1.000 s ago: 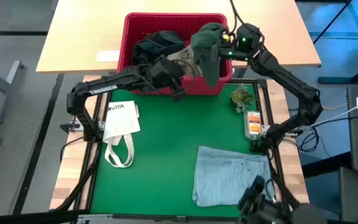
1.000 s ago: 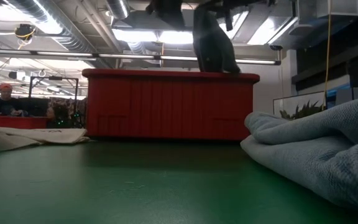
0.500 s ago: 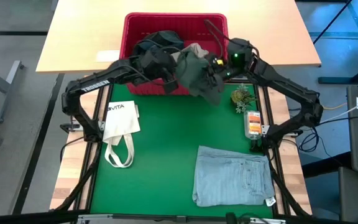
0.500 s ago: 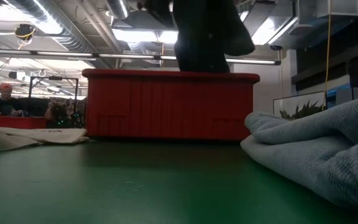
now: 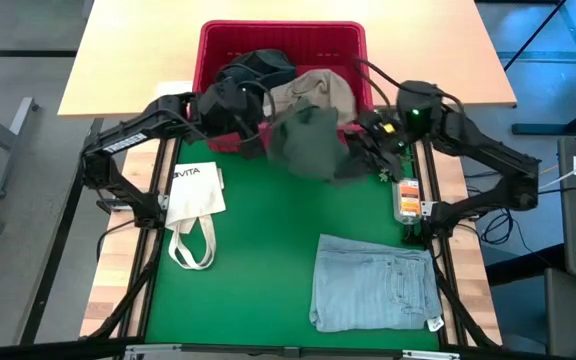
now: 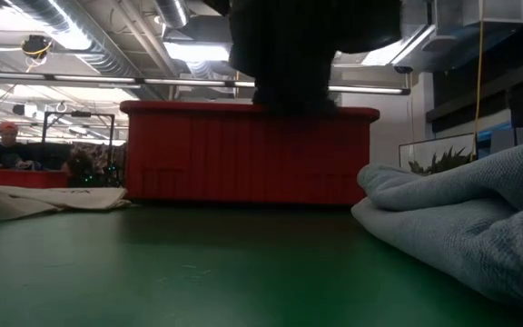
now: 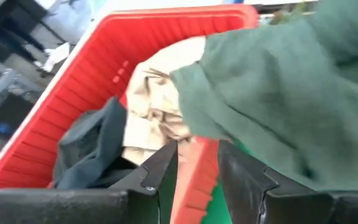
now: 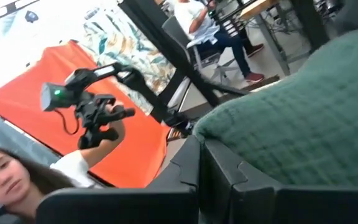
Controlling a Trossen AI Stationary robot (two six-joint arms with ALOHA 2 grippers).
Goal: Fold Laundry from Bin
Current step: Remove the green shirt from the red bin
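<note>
A dark green garment [image 5: 308,145] hangs from my right gripper above the near rim of the red bin [image 5: 208,60]. It shows as a dark shape [image 6: 298,45] in the low view. My left gripper [image 5: 260,135] is at its left end and my right gripper [image 5: 366,145] at its right end, only the right one shut on it. A khaki piece [image 5: 313,90] and a dark piece [image 5: 253,70] lie in the bin. Folded light blue jeans [image 5: 373,285] lie flat on the green mat at the near right. My left gripper is open and empty, with the green garment beyond its fingertips [image 7: 171,149]; farther back, the bin's rim shows in the gap between the fingers. It comes from the table's left, slanting down. The cloth is lifted clear. My right gripper pinches a bunched edge of the green garment [image 8: 219,127] between its shut fingers [image 8: 188,162], coming nearly level from the table's right. How many layers it has cannot be told. The cloth is clear of the mat and sags toward the other gripper.
A white tote bag [image 5: 193,195] lies on the mat's left side. A small plant [image 5: 390,155] and an orange item [image 5: 406,198] stand along the right edge. People show in the room behind [image 6: 7,145]. Bare mat lies between the bin and the jeans.
The right gripper has carried the green garment from over the bin toward the table's near edge. The right gripper has travelled farther and tipped up toward level. The garment hung in a narrow strip from the right gripper; now it hangs spread out from that gripper alone, over the bin's near rim.
</note>
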